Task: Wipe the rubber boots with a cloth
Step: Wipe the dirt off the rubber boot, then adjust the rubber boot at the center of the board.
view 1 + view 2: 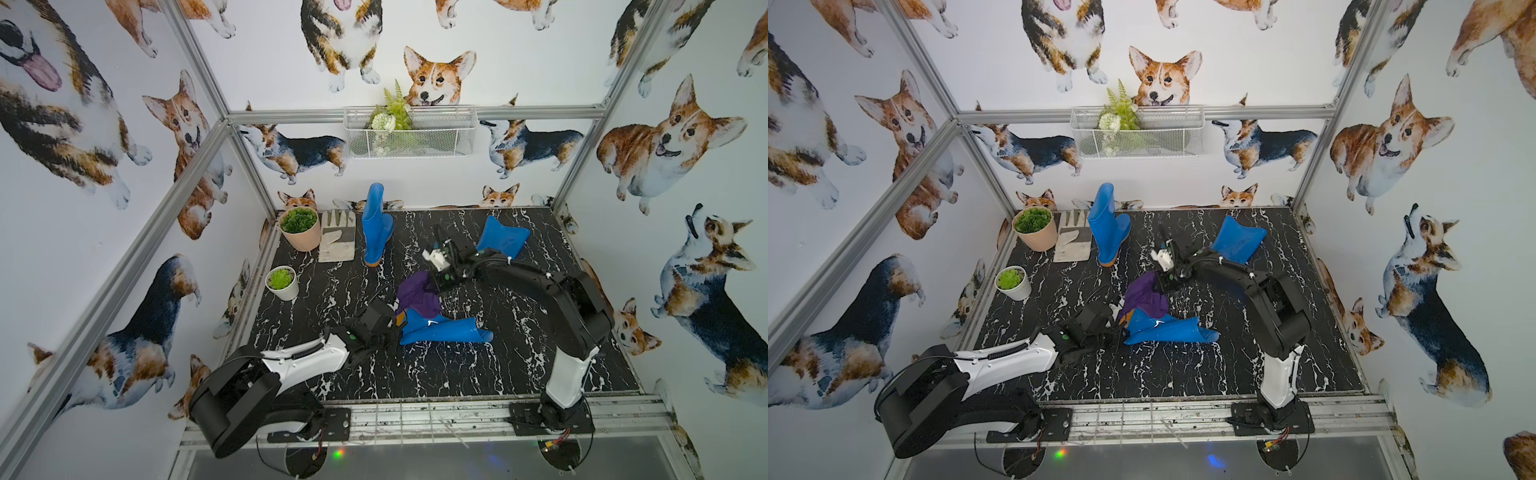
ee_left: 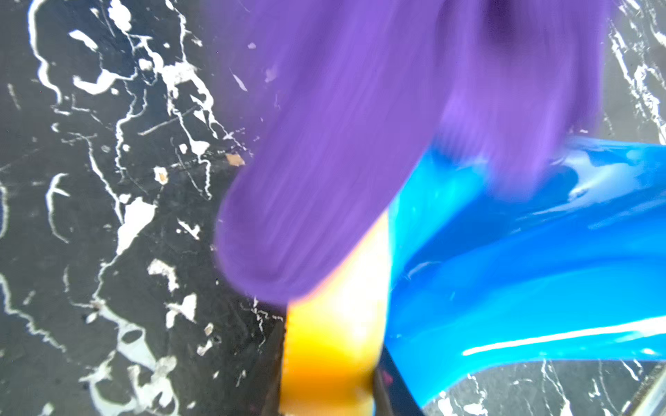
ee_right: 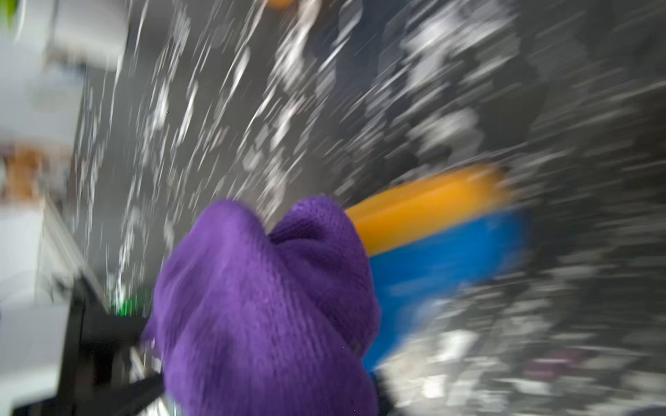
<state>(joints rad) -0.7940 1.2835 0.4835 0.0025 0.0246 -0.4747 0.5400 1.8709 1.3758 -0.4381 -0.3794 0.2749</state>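
One boot (image 1: 446, 330) lies flat, sole toward left tool (image 1: 394, 323).

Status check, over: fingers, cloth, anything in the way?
Right fingers shut on cloth, draped over foot of near boot. Left fingers clamp its sole. Upright boot, far boot, glove sit apart.

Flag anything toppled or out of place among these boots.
Two rubber boots are down. The front boot lies on its side in the middle, with the purple cloth bunched over its foot end. The back-right boot lies flat near the rear. Only the third boot, beside the work glove, stands upright.
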